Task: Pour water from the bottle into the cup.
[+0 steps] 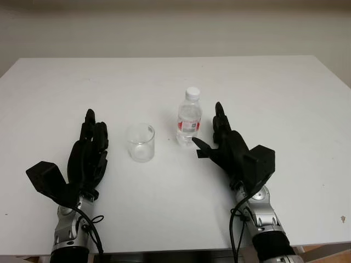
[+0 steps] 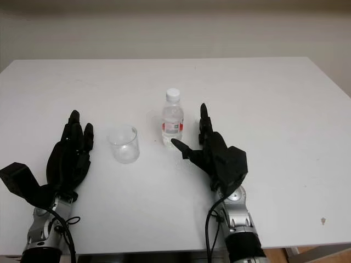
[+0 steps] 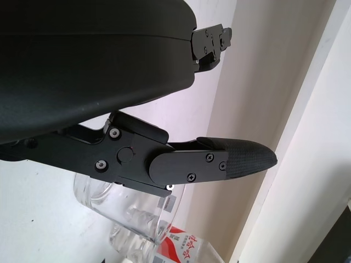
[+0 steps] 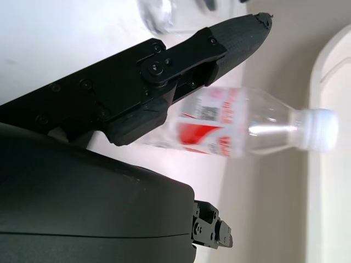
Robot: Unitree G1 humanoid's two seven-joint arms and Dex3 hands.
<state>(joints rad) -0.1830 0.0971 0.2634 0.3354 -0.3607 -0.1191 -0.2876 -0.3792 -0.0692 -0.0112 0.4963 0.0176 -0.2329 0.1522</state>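
Fingers (image 1: 219, 118) of right hand (image 1: 227, 145) spread, just beside capped water bottle (image 1: 189, 118), not touching. Bottle upright mid-table (image 1: 274, 87); clear glass cup (image 1: 141, 142) just left. Left hand (image 1: 88, 153) open, beside cup.

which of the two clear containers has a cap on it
The bottle, upright beside the right hand, has a white cap; the cup is open-topped.

Both hands, the left hand (image 1: 88, 156) and the right hand (image 1: 227, 148), are clad in matte black shells, each with a boxy black module mounted at the wrist. Silver metal wrist joints (image 1: 258, 211) are fitted below, and black cables (image 1: 237, 224) are looped beside them. Small screws (image 3: 189, 176) and a textured fingertip pad (image 3: 247, 159) are noted in the left wrist view.
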